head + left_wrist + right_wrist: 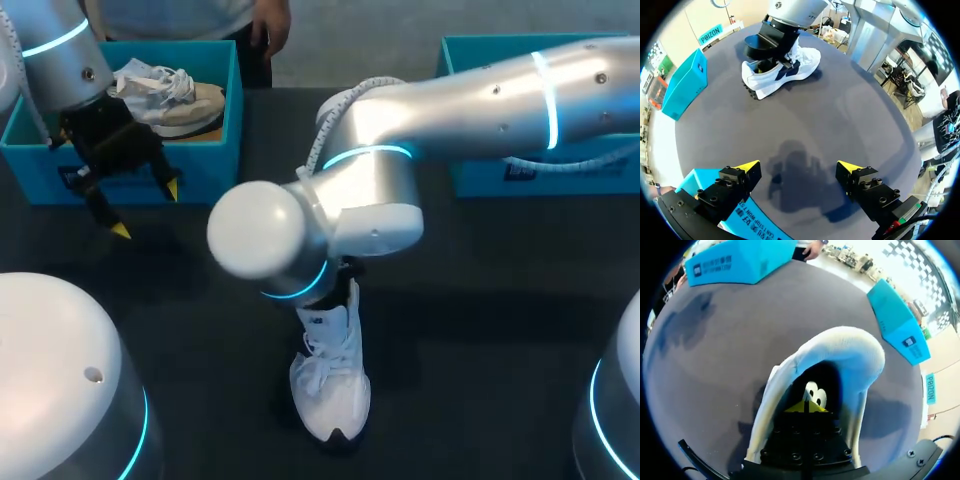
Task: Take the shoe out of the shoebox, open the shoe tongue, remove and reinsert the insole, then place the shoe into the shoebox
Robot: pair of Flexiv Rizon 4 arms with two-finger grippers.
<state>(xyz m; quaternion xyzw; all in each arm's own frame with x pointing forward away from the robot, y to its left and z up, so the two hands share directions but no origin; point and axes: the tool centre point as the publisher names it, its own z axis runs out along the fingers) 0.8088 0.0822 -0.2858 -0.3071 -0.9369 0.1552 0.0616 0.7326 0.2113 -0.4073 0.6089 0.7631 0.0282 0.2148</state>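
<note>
A white lace-up shoe point(330, 385) stands upright on the dark table, toe toward the front edge. My right arm comes across from the right, and its wrist hides the gripper in the head view. In the right wrist view my right gripper point(807, 406) is shut, its yellow tips together down inside the shoe point(855, 347), just above the insole point(815, 394). Whether it pinches anything I cannot tell. My left gripper point(146, 209) hangs open and empty just in front of the left shoebox point(205, 165), far from the shoe point(780, 72).
The teal left shoebox holds a second, beige-and-white shoe point(170, 95). Another teal box point(500, 170) stands at the back right, partly under my right arm. Bare dark tabletop point(840, 115) lies between my left gripper point(799, 166) and the white shoe.
</note>
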